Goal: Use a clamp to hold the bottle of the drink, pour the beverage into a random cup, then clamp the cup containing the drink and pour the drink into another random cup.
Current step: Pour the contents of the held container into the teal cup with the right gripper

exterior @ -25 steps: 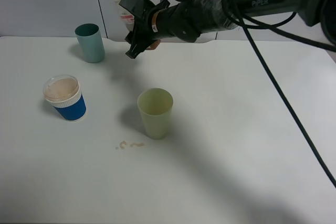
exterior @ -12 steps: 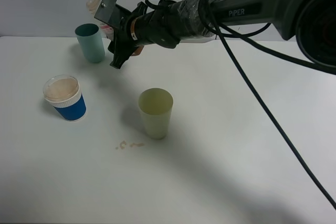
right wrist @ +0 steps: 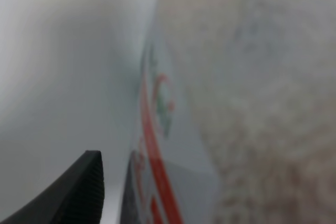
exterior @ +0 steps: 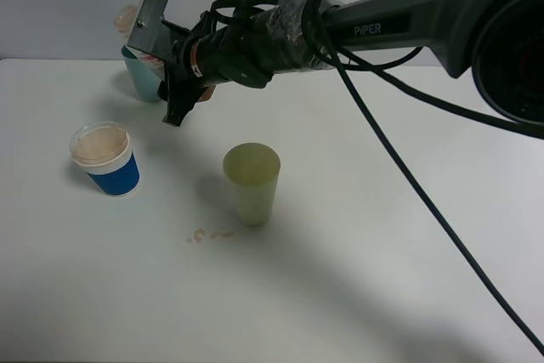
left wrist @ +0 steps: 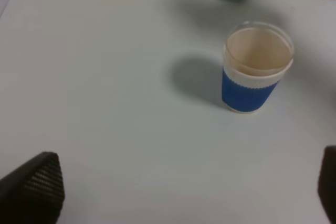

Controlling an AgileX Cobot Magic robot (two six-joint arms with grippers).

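Grey panelled wall [exterior: 68,6] behind, white desk [exterior: 382,252] in front. We're reading the exterior high view as a clock face. The blue cup [exterior: 106,159] is at 9 o'clock, the teal tumbler [exterior: 140,78] at 11, and the pale green tumbler [exterior: 251,183] near centre, with small brown drips [exterior: 208,234] at its 7 o'clock.

The right gripper [exterior: 161,61] reaches across to 11 o'clock, its fingers [right wrist: 79,192] clamped on the bottle [exterior: 127,19]. The bottle is tilted, off the desk, and covers part of the teal tumbler in this view. We can't tell if it's directly above the tumbler. The right wrist view is a blur of red-and-white label, so the fill level is unknown.

The blue cup holds pale brown, foamy drink [exterior: 99,144], but we judge pour one still to come and the cup-to-cup pour is up after it.

The left gripper [left wrist: 181,190] has its fingers [left wrist: 31,195] spread wide with nothing between them. The blue cup stands upright ahead of it, well apart from both fingers.

Next move as we see it:
- The right arm tips the bottle further at the teal tumbler to pour.
- The left gripper advances to straddle the blue cup and closes on the blue band, not the thin clear rim.
- It lifts level, then tips slowly over the teal tumbler.

Risk: the cup looks fairly full, so a hard squeeze or an early tilt will slop it.
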